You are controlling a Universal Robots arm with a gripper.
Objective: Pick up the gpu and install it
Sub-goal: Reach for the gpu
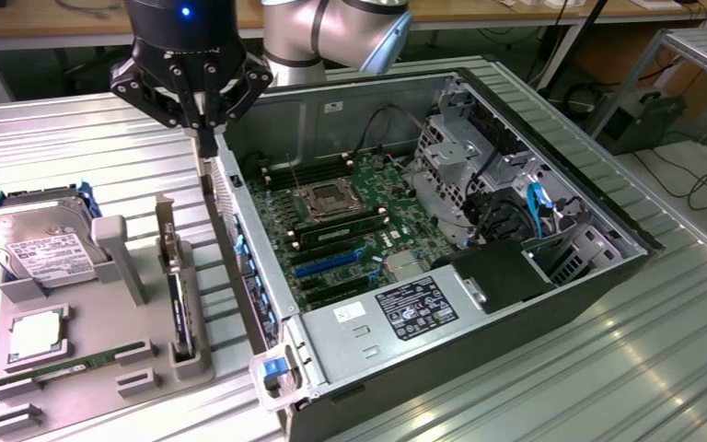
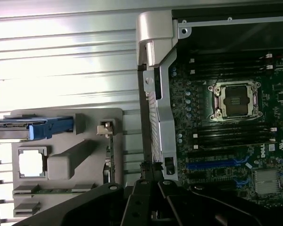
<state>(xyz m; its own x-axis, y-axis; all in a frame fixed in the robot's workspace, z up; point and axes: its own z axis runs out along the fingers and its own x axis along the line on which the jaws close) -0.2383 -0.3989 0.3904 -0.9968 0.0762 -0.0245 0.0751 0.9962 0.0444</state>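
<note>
The black end effector (image 1: pixel 210 140), clenched and holding nothing, hangs over the open computer case's (image 1: pixel 255 276) rim. The thin black gpu card (image 1: pixel 179 302) stands on its edge in the grey holder (image 1: pixel 106 324) on the ribbed metal counter (image 1: pixel 84 138).

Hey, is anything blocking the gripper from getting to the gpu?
Nothing visible does. The gripper hangs shut by the wall of the computer case, and the gpu stands on edge in the gray tray, its top edge uncovered.
</note>
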